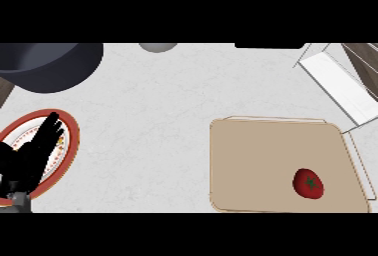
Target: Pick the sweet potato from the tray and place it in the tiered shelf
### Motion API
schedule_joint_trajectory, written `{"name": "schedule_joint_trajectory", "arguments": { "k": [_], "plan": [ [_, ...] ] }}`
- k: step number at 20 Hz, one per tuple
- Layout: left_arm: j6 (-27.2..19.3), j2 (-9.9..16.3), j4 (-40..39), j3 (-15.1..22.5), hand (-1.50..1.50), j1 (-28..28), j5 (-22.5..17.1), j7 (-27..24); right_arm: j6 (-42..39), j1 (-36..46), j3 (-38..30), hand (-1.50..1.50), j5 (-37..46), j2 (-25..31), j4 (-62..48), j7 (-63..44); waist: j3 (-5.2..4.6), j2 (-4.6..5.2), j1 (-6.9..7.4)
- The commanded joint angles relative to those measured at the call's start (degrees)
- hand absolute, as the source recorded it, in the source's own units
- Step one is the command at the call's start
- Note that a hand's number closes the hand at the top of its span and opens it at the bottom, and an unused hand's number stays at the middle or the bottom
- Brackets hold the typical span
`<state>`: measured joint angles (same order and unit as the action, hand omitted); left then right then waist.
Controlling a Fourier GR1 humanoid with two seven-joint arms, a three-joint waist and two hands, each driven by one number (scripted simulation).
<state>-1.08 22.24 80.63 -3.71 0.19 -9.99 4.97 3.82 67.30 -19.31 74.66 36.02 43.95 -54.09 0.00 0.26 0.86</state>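
- A red, rounded sweet potato with a green stalk lies in the tan tray (251, 150), near the tray's right edge and front corner.
- The tray sits at the worktop's (170, 95) front right.
- The white wire shelf (341, 82) stands at the back right corner.
- The left hand (33, 150) rests with straight, spread fingers over a red-rimmed plate (68, 131) at the left edge.
- A dark pot (48, 65) sits at the back left.

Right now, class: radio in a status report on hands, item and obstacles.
Left hand open, resting over plate; right hand out of view. Red item, tomato-like, lies on tray. Shelf top right; path unobstructed.
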Motion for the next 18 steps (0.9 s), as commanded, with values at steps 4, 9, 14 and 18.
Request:
{"name": "schedule_joint_trajectory", "arguments": {
  "k": [4, 9, 14, 18],
  "plan": [
    [0.0, -1.4, -1.4, 0.2, 0.0, -0.3, 1.6, -2.4, 10.3, -2.4, -4.8, 1.5, -0.5, 3.1, -5.5, -2.6, 0.02, 0.17, 0.17],
    [-1.3, -3.0, -0.8, 0.4, 0.0, -2.1, 2.3, 0.8, 6.6, -3.5, -3.6, -1.5, -1.1, 5.8, -11.1, 3.6, 0.01, 0.0, -0.1],
    [1.4, -2.0, -3.0, -1.3, 0.0, -1.6, 1.9, -1.9, 15.7, -2.6, -4.6, -1.5, -2.5, 4.3, -13.3, 6.1, 0.02, 0.15, 0.3],
    [1.3, -1.7, -2.1, -1.8, 0.0, -3.4, 1.5, 0.6, 16.4, -0.6, -6.8, -1.5, -6.2, 5.2, -12.0, 8.5, 0.03, 0.07, 0.02]
  ]
}}
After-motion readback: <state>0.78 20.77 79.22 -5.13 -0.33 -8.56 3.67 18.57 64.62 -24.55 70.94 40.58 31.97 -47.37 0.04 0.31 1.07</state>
